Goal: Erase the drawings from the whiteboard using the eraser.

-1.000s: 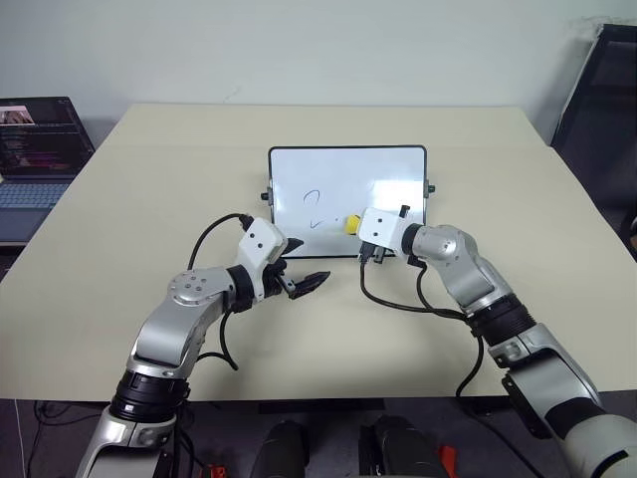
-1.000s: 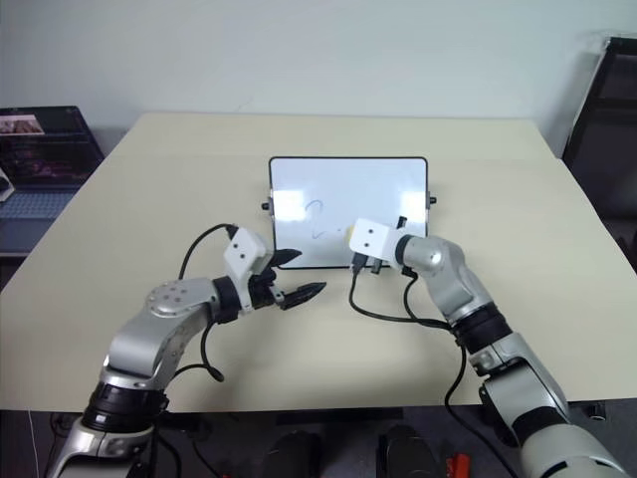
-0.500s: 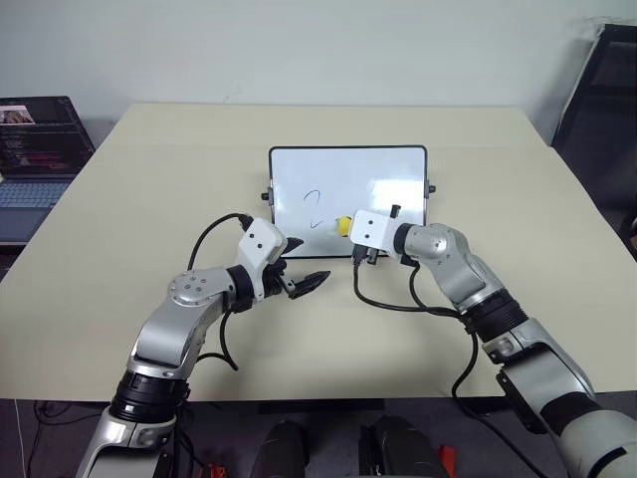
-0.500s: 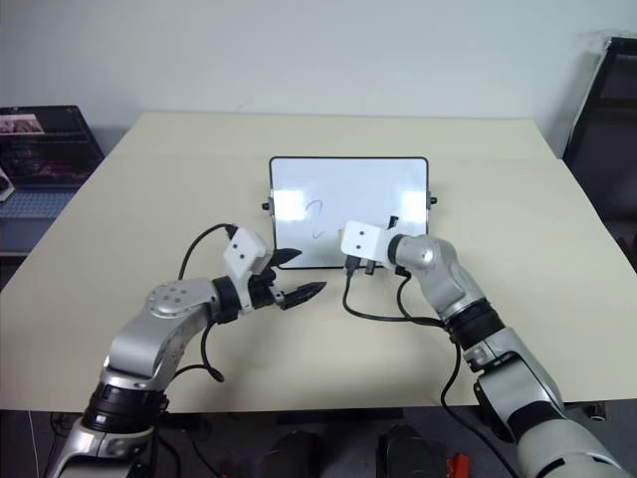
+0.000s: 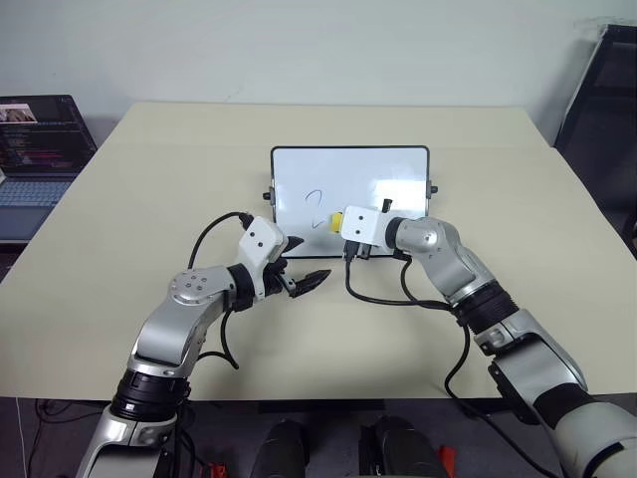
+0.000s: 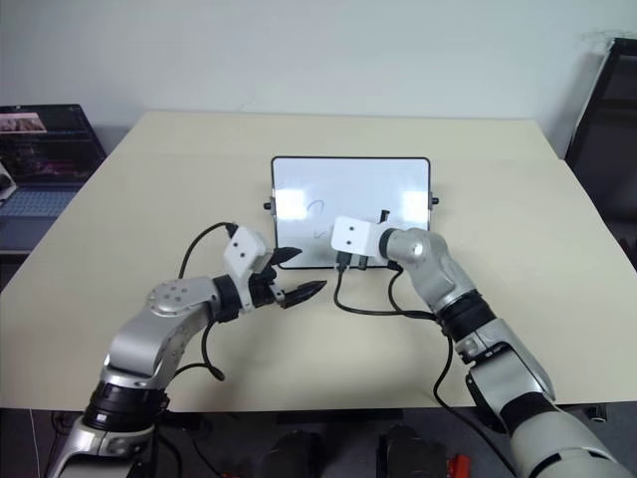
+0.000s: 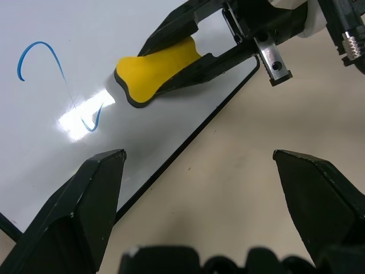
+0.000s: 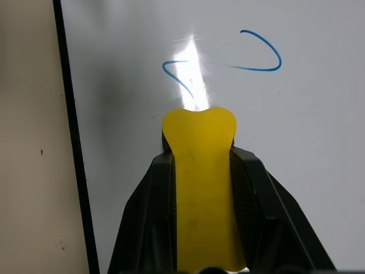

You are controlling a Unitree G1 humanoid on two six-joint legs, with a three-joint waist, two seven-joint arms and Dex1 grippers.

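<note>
The whiteboard (image 5: 383,171) stands at the middle of the table, black-framed. A thin blue "2"-like drawing (image 5: 315,203) sits on its left half. My right gripper (image 8: 197,153) is shut on the yellow eraser (image 8: 199,171), at the board's lower left part. The eraser's tip (image 5: 324,222) sits just short of the scribble's tail (image 8: 177,71). My left gripper (image 5: 309,282) hovers over the bare table in front of the board's lower left corner, open and empty. In the left wrist view its fingers (image 7: 85,194) stand wide apart below the eraser (image 7: 157,71).
A laptop (image 5: 35,149) sits off the table's left side. A dark rack (image 5: 607,100) stands at the far right. Black cables hang from both wrists, and the right one (image 5: 383,297) loops on the table before the board.
My right gripper has slid the eraser leftward along the board's lower part, up to the "2". The left arm has stayed still.
</note>
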